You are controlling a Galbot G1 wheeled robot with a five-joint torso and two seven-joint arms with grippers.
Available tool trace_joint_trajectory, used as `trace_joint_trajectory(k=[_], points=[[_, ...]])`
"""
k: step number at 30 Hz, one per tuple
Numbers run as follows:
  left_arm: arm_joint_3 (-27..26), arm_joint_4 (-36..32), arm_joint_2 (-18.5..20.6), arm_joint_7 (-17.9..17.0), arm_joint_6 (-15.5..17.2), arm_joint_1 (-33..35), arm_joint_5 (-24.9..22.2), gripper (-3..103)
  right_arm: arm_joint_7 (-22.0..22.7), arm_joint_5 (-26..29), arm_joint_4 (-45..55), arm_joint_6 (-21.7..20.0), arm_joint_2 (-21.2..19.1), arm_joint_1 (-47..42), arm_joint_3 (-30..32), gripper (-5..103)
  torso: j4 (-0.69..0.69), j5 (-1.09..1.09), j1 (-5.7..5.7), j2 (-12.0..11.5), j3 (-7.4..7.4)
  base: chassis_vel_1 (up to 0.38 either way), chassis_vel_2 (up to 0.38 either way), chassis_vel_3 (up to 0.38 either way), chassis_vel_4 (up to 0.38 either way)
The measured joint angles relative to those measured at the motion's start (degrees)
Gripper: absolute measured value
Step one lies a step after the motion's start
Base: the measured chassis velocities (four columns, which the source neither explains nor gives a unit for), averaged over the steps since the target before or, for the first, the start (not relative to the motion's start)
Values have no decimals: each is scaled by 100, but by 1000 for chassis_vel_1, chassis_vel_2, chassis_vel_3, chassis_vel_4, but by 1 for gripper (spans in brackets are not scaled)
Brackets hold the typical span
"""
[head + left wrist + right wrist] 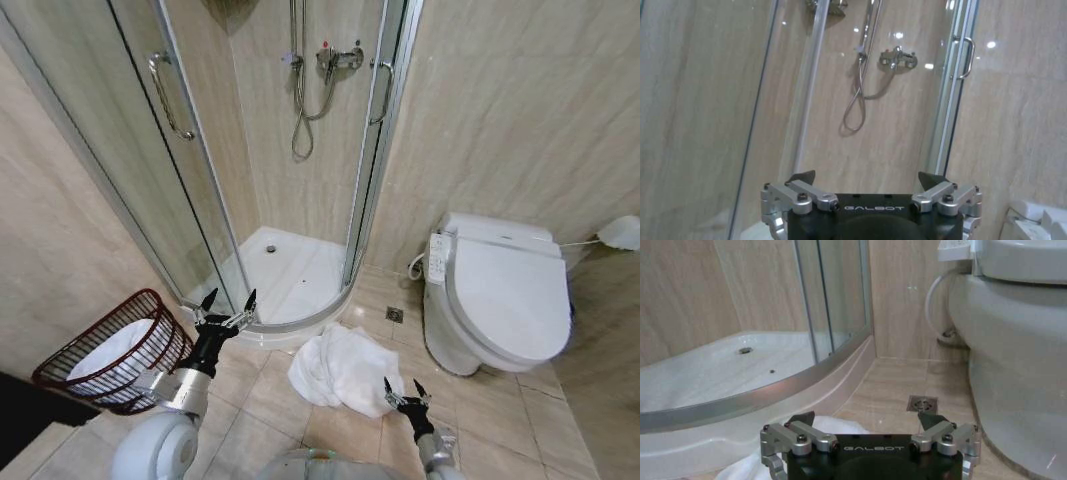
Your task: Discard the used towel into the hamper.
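Right tool [405,389] spread beside crumpled towel [335,368].

Bright, even light, glare on tiles

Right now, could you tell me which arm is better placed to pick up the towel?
Right. The right gripper hangs open at the towel; the left gripper, also open, is up beside the hamper.

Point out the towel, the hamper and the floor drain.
towel [335,368], head view, middle of the crumpled heap.
hamper [100,335], head view, upper wire rim.
floor drain [923,403], right wrist view, centre of the grate.
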Motion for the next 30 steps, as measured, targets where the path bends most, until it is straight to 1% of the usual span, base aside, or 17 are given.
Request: trace_joint_trajectory(k=[9,12,13,16,20,24,30], points=[[0,0,0,0,0,0,0,100,-75,-160,-207,102,-74,108,-33,100,-2,0,-74,-187,-113,0,0,0,0],[0,0,0,0,0,0,0,100,-24,-202,-329,188,-76,212,-44,100,-2,1,-100,-254,-155,0,0,0,0],[0,0,0,0,0,0,0,100,41,-221,-403,226,-67,311,-37,100,0,1,-117,-297,-180,0,0,0,0],[0,0,0,0,0,0,0,100,57,-223,-439,221,-80,378,-41,100,0,0,-143,-353,-211,0,0,0,0],[0,0,0,0,0,0,0,100,28,-261,-500,206,-126,430,-104,100,-2,0,-181,-444,-264,0,0,0,0],[0,0,0,0,0,0,0,100,197,-358,-636,225,-98,553,-188,100,-1,1,-217,-545,-328,0,0,0,0],[0,0,0,0,0,0,0,100,241,-567,-835,210,-88,715,-306,100,-1,0,-263,-676,-413,0,0,0,0]])
